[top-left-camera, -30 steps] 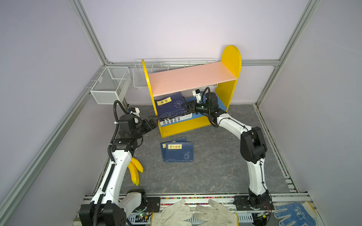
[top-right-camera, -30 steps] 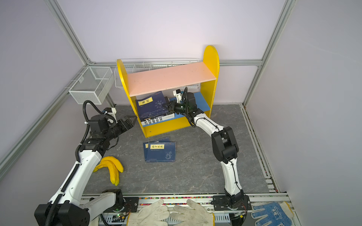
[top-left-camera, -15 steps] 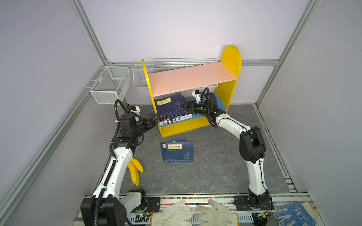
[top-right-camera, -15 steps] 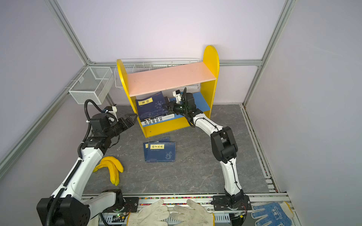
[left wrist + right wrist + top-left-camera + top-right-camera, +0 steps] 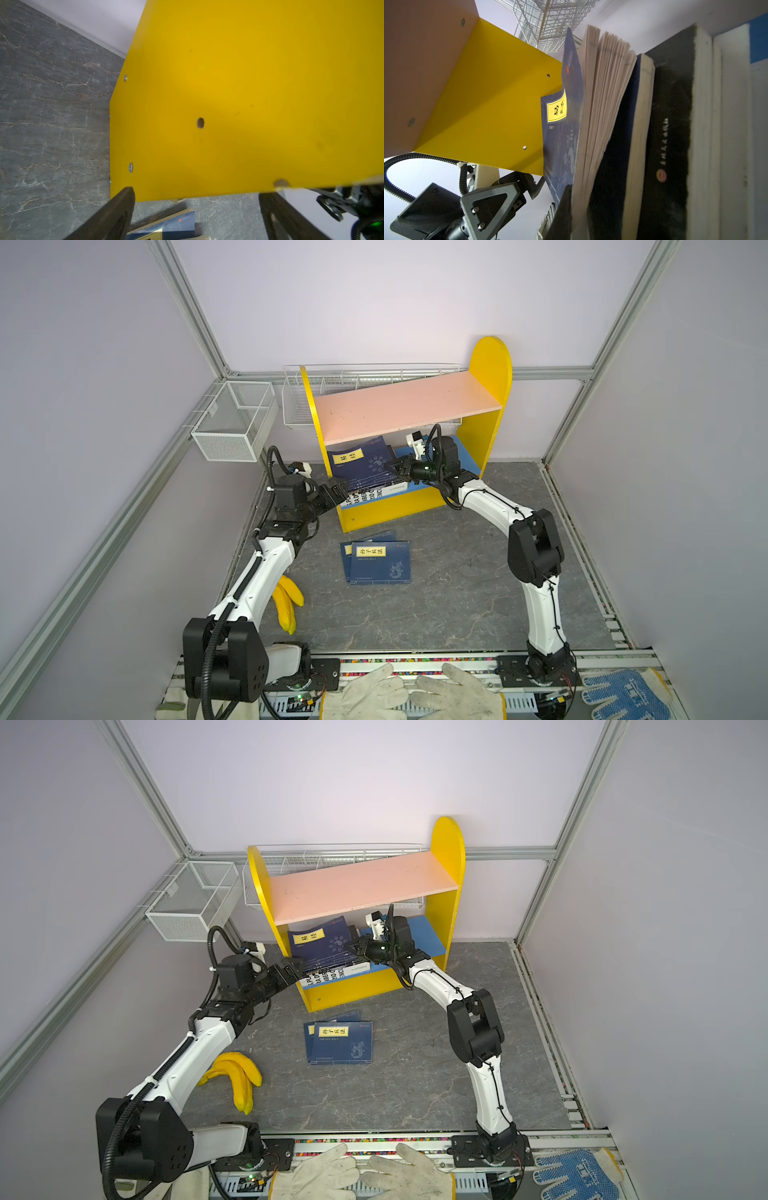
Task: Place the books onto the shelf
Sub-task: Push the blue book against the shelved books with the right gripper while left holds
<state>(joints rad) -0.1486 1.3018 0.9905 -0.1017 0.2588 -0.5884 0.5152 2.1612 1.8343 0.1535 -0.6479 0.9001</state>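
grey floor [image 5: 457, 593], left fingers [image 5: 116, 214] spread beside shelf [image 5: 228, 83], right fingers [image 5: 400, 467] closed

Back centre, the small yellow-sided bookshelf [image 5: 492, 369] stands on the grey stone-patterned bench [image 5: 457, 593], with white wire baskets [image 5: 232, 423] behind it and off to its left. On its lower board, left end, lies a stack of navy, black and white books [image 5: 365, 468]. The right hand [image 5: 395, 466] sits just right of that stack, and the left hand [image 5: 338, 490] is outside the left panel. Before the shelf lie two overlapped navy books [image 5: 380, 562], with the yellow bananas [image 5: 286, 601] front-left.
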